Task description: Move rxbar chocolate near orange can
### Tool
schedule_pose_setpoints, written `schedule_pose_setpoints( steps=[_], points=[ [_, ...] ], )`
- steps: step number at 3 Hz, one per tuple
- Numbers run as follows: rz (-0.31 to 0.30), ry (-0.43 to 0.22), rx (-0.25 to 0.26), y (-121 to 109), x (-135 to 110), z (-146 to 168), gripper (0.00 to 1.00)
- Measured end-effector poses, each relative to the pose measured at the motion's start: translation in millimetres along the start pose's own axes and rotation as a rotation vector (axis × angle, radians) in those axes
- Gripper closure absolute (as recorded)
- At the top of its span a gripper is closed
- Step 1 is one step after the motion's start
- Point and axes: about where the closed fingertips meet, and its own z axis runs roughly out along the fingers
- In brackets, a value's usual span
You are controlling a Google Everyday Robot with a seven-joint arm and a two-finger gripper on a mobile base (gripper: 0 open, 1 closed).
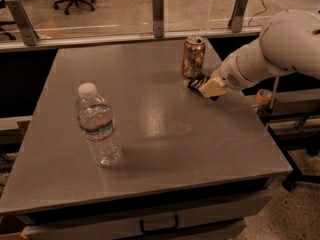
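The orange can (193, 57) stands upright near the table's far right. The rxbar chocolate (196, 82), a small black bar, is just in front of the can's base, a little to its right. My gripper (209, 87), on the white arm reaching in from the right, is opening at the bar's right end, low over the table. Part of the bar is hidden by the tan fingers (213, 87).
A clear water bottle (97, 125) with a white cap stands on the left of the grey table (165, 149). A glass barrier with posts (158, 7) runs along the far edge. An orange-topped object (263, 97) sits off the table's right edge.
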Motion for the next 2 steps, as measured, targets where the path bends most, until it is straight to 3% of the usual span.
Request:
schedule_pose_setpoints(
  steps=[1, 2],
  points=[
    [-0.002, -0.010, 0.015, -10.1, -6.1, 4.8, 0.13],
    [-0.009, -0.030, 0.025, -18.9, -14.2, 7.4, 0.00]
  ],
)
